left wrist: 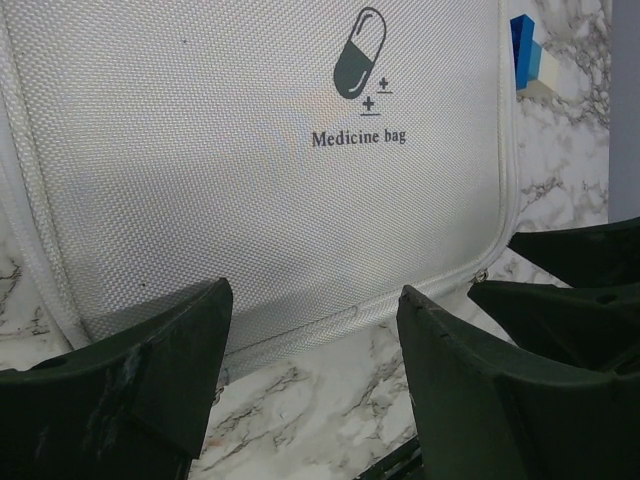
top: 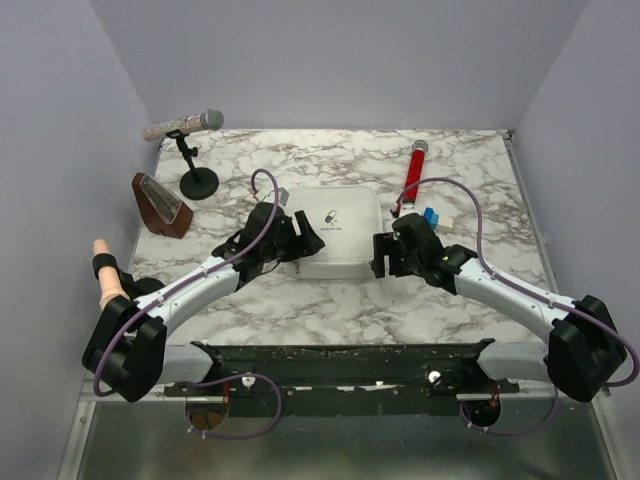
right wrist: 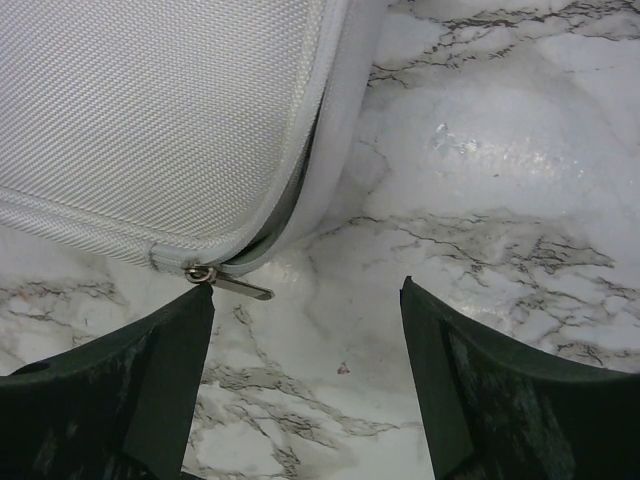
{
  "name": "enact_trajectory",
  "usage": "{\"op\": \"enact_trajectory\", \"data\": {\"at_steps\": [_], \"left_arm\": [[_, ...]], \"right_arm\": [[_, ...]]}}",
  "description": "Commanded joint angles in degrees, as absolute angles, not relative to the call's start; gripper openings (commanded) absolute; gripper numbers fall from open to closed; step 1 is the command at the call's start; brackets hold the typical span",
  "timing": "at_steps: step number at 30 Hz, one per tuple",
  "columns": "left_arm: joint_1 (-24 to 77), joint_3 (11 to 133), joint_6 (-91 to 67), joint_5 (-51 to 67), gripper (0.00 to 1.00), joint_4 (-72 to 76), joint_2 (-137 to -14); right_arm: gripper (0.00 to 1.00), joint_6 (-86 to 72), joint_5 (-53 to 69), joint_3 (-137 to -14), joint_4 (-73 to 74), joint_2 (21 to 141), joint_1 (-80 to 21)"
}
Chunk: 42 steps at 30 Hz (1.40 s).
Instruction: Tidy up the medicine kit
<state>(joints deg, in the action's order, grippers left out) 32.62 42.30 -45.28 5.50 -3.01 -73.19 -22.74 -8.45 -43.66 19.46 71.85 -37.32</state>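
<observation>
With left tool (left wrist: 312,375) and right tool (right wrist: 305,365) open and empty, the right may miss the thin, flat-lying zip pull (right wrist: 243,288).

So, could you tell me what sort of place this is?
Probably a robot test cell: plain walls boxing in a marble-patterned table, with staged props like the microphone and medicine bag.

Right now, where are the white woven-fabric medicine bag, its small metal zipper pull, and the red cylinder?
White woven-fabric medicine bag (left wrist: 200,150): left wrist view, bare top panel.
Small metal zipper pull (right wrist: 241,287): right wrist view, its flat tab.
Red cylinder (top: 412,178): top external view, mid-body.
</observation>
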Motion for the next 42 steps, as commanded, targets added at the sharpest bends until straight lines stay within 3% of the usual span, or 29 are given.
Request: {"op": "enact_trajectory", "data": {"at_steps": [1,6,11,26,37,42], "left_arm": [[32.61,41.48,-43.95,1.59,0.79,-5.45,-74.44],[31.47,41.84,-42.28,0.44,0.79,-6.59,-75.23],[30.24,42.01,-41.31,2.11,0.79,-5.71,-75.76],[30.23,40.78,-41.49,3.69,0.79,-4.83,-75.23],[28.92,40.34,-40.78,3.69,0.79,-5.10,-75.06],[28.56,40.34,-40.96,4.04,0.79,-4.66,-74.45]], "right_arm": [[0.81,-23.99,-18.27,-44.65,24.78,69.62,-37.18],[0.80,-24.00,-19.60,-43.68,26.10,64.08,-37.18],[0.79,-19.25,-9.24,-43.50,20.31,61.70,-38.40],[0.81,-22.06,-17.13,-51.16,25.57,78.13,-41.66],[0.73,-24.70,-23.91,-46.67,31.28,65.76,-41.31],[0.70,-20.66,-15.22,-45.61,26.29,61.09,-41.40]]}}
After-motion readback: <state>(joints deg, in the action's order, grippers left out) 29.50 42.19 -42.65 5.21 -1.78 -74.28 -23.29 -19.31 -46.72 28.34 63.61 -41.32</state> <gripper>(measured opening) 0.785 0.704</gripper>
